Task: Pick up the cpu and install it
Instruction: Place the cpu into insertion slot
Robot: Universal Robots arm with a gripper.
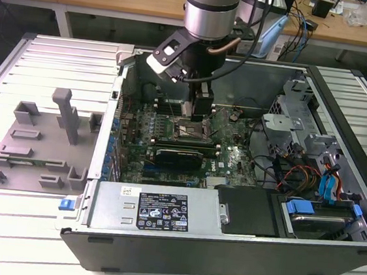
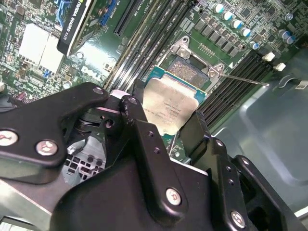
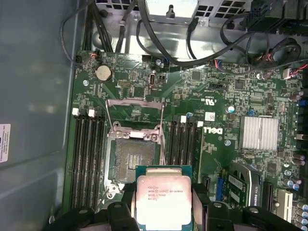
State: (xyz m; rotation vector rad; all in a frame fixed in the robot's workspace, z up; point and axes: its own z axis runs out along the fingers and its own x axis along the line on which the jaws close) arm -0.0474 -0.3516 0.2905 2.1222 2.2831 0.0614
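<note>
Second wrist view, jaws: my gripper (image 2: 168, 115) is closed partway, its two black fingers (image 2: 144, 134) pinching the cpu (image 2: 171, 103) by opposite edges.
First wrist view, grip: my gripper (image 3: 163, 207) has one finger on either side of the cpu (image 3: 163, 202), both touching its green rim.
Exterior view, reach: my gripper (image 1: 195, 116) is down inside the open computer case (image 1: 155, 161), over the motherboard (image 1: 234, 159).
Cpu place: between my fingertips, above the board, not seated.
Socket: the socket (image 3: 135, 161) lies just beyond my fingertips with its contact field bare; the cpu's far edge overlaps its near edge, and its metal bracket (image 3: 134, 108) is swung open.
Writing: several lines of small dark print sit on the cpu's silver lid, and a white label (image 1: 162, 213) with print is on the case's metal box.
Facing: lid up toward my wrist cameras, chip lying flat.
Long axis: nearly square, so I cannot tell; the print lines run from one finger across to the other.
</note>
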